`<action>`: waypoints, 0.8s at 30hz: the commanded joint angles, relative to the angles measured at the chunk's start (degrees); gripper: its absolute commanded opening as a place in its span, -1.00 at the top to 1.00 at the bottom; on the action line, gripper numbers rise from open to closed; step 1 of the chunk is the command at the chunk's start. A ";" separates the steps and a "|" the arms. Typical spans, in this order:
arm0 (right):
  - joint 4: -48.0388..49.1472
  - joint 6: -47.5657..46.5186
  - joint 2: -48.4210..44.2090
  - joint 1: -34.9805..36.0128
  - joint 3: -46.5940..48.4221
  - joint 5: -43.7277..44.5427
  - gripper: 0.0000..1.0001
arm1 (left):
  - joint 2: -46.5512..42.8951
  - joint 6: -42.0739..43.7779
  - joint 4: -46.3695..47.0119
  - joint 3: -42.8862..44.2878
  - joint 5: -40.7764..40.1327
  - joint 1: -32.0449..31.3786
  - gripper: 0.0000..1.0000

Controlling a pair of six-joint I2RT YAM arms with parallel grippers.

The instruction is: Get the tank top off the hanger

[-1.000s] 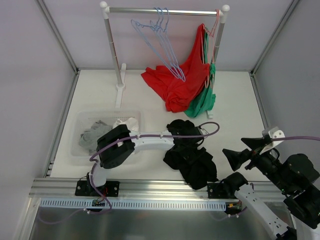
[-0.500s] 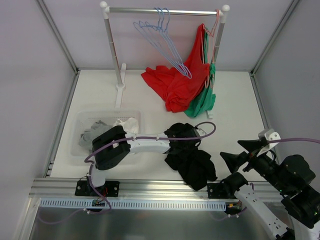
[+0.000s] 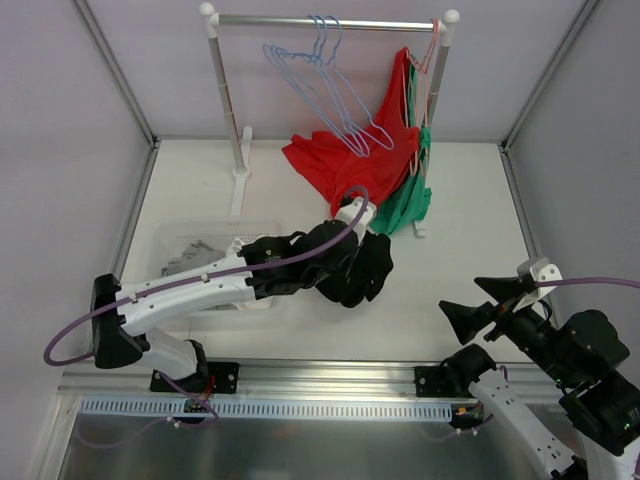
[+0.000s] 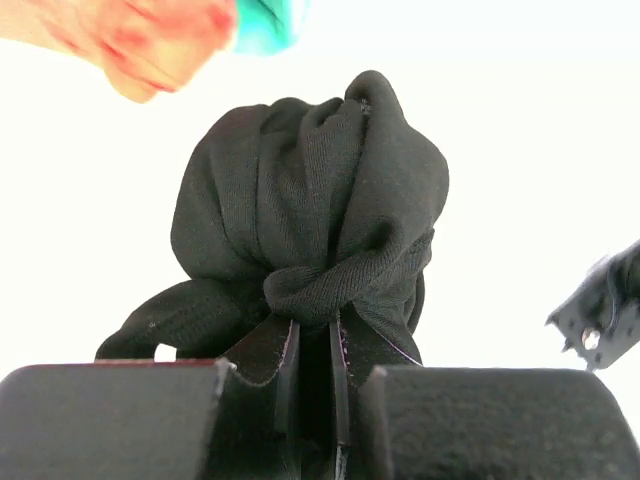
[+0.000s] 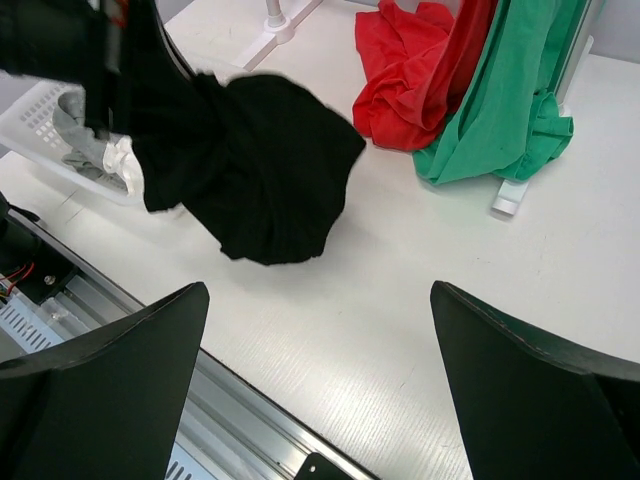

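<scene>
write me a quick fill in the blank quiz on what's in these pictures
1. The left gripper is shut on a bunched garment whose colour is ____.
2. The right gripper has its jaws ____ and holds nothing.
3. On the rack, beside the red garment, hangs a second garment coloured ____.
4. The bare wire hangers are pale ____.

Missing words: black; open; green; blue
</scene>
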 commanded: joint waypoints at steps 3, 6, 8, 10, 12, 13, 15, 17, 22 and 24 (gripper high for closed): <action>3.32 -0.43 0.11 -0.09 0.19 0.64 -0.99 | -4.38 1.58 -11.35 11.22 -13.77 -0.14 1.00; 3.67 -0.43 0.11 -0.18 0.27 0.73 -0.99 | -5.79 2.63 -14.09 15.97 -16.69 0.92 1.00; 3.67 -0.44 0.37 -0.09 0.45 0.56 -0.99 | -7.63 3.07 -16.03 17.74 -17.75 2.23 1.00; 3.84 -0.43 0.46 -0.18 0.45 0.38 -0.99 | -9.30 2.73 -18.13 19.59 -17.23 6.00 1.00; 3.93 -0.43 0.55 -0.18 0.71 0.29 -0.99 | -11.32 1.41 -19.10 19.95 -15.83 10.91 1.00; 4.02 -0.43 0.63 -0.09 0.80 0.38 -0.99 | -12.03 0.97 -19.54 19.60 -15.21 12.24 1.00; 4.02 -0.52 0.63 -0.18 0.89 0.47 -0.99 | -13.60 0.27 -20.25 18.20 -15.81 14.45 1.00; 4.19 -0.52 0.72 -0.09 0.98 0.47 -0.99 | -14.40 -0.78 -21.39 16.79 -16.43 17.52 1.00; 4.90 -0.44 1.34 -0.09 0.89 0.03 -0.99 | -19.14 -5.62 -21.75 7.22 -10.55 25.87 1.00; 5.07 -0.52 1.34 -0.18 0.71 -0.15 -0.99 | -21.07 -8.60 -21.75 2.66 -9.41 28.77 1.00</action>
